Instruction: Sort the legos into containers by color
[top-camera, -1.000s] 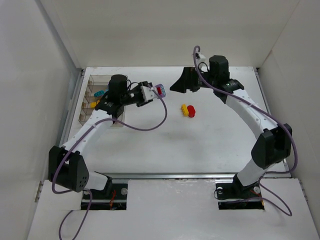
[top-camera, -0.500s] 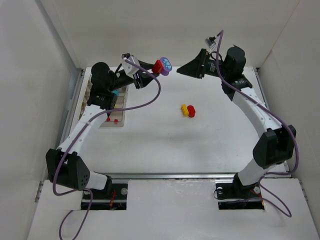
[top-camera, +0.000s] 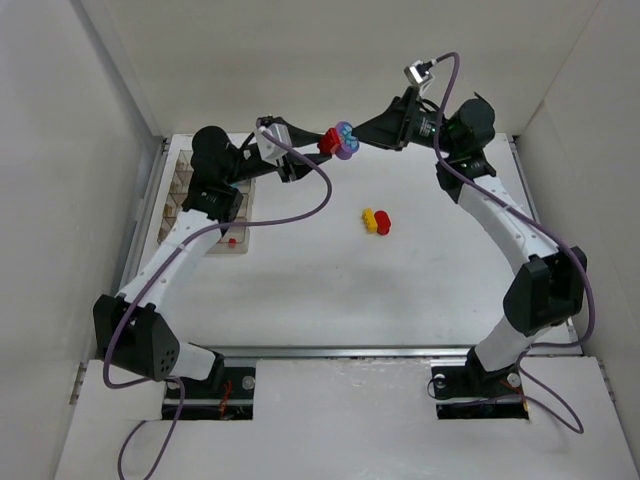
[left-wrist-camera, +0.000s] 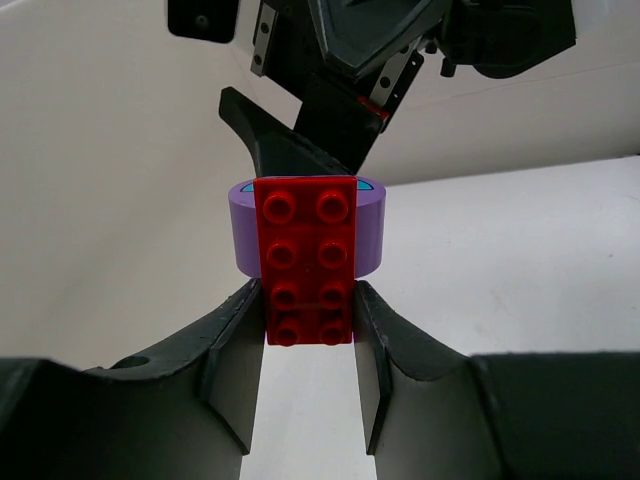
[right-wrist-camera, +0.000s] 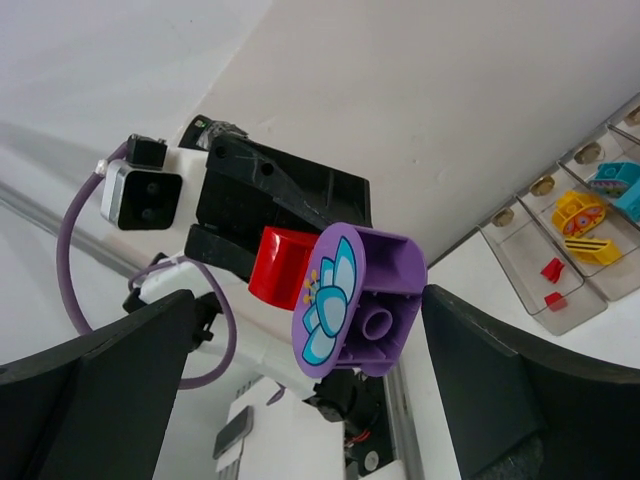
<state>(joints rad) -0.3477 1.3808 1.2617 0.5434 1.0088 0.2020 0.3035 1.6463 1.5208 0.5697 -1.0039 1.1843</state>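
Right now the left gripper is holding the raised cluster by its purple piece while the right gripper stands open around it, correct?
Not quite. In the left wrist view the left gripper is shut on the red brick; the purple piece sits beyond its fingertips. The right gripper does stand open around that piece.

No readable text, no labels, numbers or signs

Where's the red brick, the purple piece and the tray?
red brick (left-wrist-camera: 308, 270), left wrist view, middle of its studded face
purple piece (right-wrist-camera: 388, 295), right wrist view, its hollow underside
tray (right-wrist-camera: 515, 245), right wrist view, bare clear floor
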